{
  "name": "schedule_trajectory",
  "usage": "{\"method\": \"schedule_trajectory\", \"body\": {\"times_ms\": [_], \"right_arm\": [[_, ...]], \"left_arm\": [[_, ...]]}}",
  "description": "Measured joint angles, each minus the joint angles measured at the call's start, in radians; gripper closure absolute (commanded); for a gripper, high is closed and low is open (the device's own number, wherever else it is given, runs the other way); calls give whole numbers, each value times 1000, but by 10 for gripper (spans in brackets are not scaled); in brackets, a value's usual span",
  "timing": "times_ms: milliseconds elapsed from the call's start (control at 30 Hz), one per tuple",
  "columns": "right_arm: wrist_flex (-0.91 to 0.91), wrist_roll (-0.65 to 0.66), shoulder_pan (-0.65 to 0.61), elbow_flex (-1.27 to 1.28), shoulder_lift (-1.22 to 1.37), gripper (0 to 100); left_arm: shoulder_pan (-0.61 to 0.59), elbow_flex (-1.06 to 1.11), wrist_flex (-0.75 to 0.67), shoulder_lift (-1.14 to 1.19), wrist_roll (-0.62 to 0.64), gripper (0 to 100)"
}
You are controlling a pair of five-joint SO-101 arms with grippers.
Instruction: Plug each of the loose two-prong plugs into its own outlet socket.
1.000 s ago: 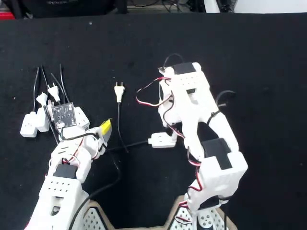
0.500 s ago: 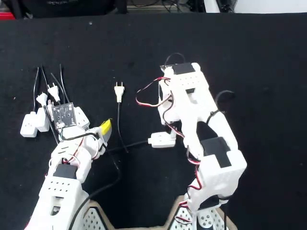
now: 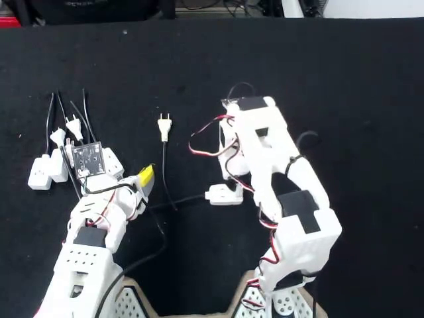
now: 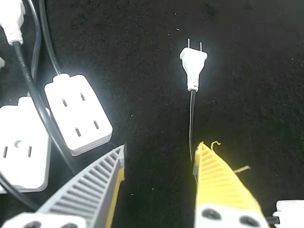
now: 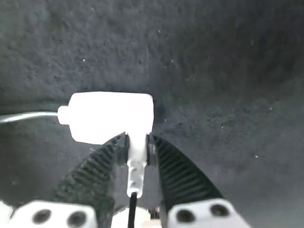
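The plug (image 5: pixel 137 164) is sitting w/ its front end against the white socket block (image 5: pixel 111 116), just right of the middle in the high view. The right claw (image 5: pixel 137 142) is squeezing it tight from both sides. Can't tell if the prongs are all the way in, so maybe one pair is nearly done. Another loose plug (image 3: pixel 165 124) is lying alone, upper left of the middle, untouched. The left claw (image 4: pixel 160 148) is hanging wide apart over its cord (image 4: pixel 191 118), holding nothing. More plugs (image 3: pixel 73 124) & sockets (image 3: pixel 40 175) are waiting at the far left, not joined. Most of the job is probably left to do.
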Motion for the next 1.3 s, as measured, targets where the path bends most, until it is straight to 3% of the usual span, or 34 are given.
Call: {"method": "schedule_trajectory", "body": {"times_ms": [167, 333, 500, 667, 867, 967, 1300], "right_arm": [[-55, 8, 0, 40, -11, 973], [-60, 64, -31, 57, -68, 785], [-34, 157, -173, 57, -222, 657], [-25, 399, -276, 57, -368, 656], [-23, 914, -276, 126, -397, 656], [-23, 1100, -269, 189, -397, 656], [-230, 1185, -187, 322, -298, 656]], "left_arm": [[0, 0, 0, 0, 0, 766], [0, 0, 0, 0, 0, 766], [0, 0, 0, 0, 0, 766], [0, 0, 0, 0, 0, 766], [0, 0, 0, 0, 0, 766], [0, 0, 0, 0, 0, 766], [0, 0, 0, 0, 0, 766]]}}
